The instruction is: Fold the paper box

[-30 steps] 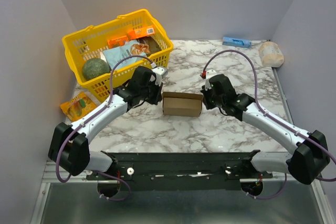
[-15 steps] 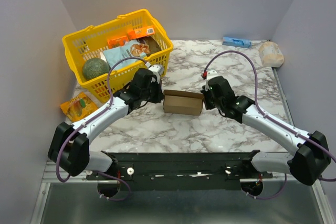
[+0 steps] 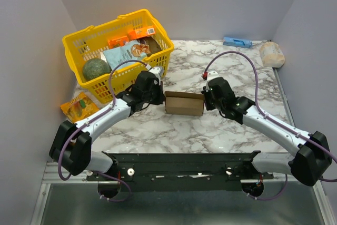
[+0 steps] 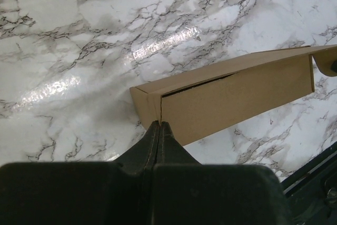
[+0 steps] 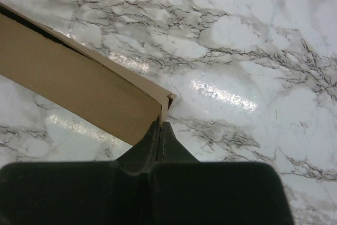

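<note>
The box (image 3: 184,104) (a brown carton) lies on the bench (image 3: 210,130). The left tool (image 4: 159,125) and right tool (image 5: 160,125), each with its fingers pressed together, touch the box's opposite ends.

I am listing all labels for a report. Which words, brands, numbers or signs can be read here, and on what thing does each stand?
No text can be read in any view.
paper box: plain brown, no print visible.
printed packets in the yellow basket: too small to read.
orange packet beside the basket: print blurred.
small blue box at the far edge: too small to read.
</note>
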Robot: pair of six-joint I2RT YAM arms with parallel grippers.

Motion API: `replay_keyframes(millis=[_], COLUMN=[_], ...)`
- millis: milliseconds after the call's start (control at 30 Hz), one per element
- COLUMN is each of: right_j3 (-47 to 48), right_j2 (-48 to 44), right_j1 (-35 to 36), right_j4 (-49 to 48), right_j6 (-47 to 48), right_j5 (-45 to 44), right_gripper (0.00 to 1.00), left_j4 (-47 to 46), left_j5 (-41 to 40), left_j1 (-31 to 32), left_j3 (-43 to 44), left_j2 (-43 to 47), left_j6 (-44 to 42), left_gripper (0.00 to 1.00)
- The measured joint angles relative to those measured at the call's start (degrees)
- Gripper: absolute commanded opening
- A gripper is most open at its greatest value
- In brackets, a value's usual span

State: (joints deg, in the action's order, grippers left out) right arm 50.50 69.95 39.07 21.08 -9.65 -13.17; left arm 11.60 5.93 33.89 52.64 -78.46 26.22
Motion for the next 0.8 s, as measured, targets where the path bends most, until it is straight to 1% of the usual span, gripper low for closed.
replay_keyframes(millis=[500, 800], right_j3=[0.0, 0.0], right_j2=[0.52, 0.52], right_j1=[0.37, 0.48], right_j4=[0.02, 0.02], right_j6=[-0.02, -0.02], right_j5=[-0.87, -1.22], right_gripper=[0.01, 0.01], left_j4=[-5.11, -9.03], left_j5=[-0.15, -0.42], left_j1=[0.0, 0.0], left_j3=[-2.8, -4.83], left_j2=[0.0, 0.02], left_j6=[3.82, 4.26], left_gripper=[0.0, 0.0])
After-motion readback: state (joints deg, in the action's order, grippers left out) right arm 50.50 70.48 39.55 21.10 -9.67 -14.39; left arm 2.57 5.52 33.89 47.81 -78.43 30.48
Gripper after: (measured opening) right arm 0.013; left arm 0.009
